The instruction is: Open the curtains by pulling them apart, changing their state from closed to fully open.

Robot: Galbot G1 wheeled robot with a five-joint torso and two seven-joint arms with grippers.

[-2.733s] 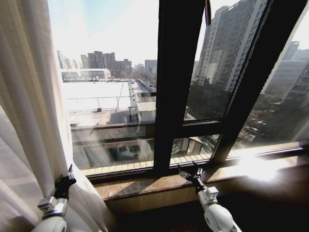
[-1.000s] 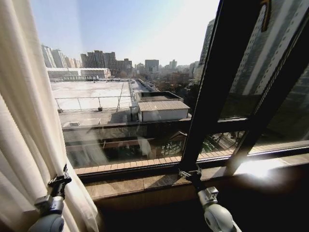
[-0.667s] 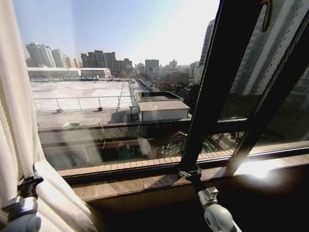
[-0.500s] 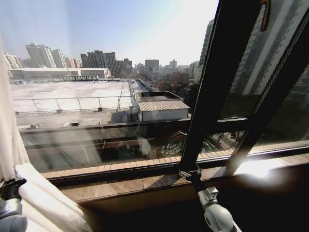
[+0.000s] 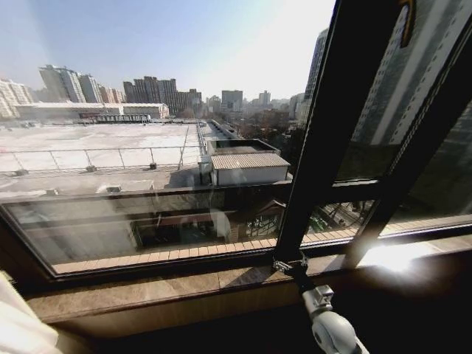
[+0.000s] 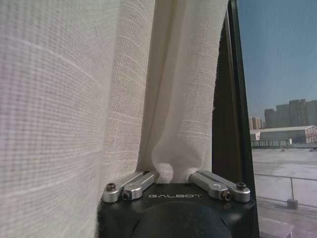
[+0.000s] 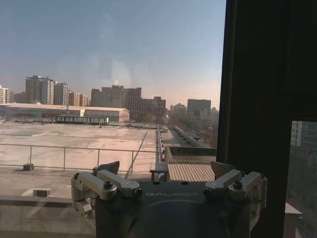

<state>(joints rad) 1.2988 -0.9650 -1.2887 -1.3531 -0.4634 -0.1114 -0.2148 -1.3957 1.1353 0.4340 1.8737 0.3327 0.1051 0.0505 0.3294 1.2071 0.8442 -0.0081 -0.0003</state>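
Final pull: left gripper (image 6: 173, 173), jaws pinched on curtain (image 6: 124, 89), should finish drawing it aside, while right gripper (image 7: 168, 186) waits open by the frame (image 5: 324, 147).

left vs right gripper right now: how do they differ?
The left gripper has curtain fabric bunched between its jaws; the right gripper holds nothing, jaws spread. The left faces pleated cloth beside the window frame; the right faces bare glass and sits by the sill. Both point toward the window.

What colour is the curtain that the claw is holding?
Creamy white, sheer, with a fine woven texture; the curtain shows best in the left wrist view, pinched in the left claw.
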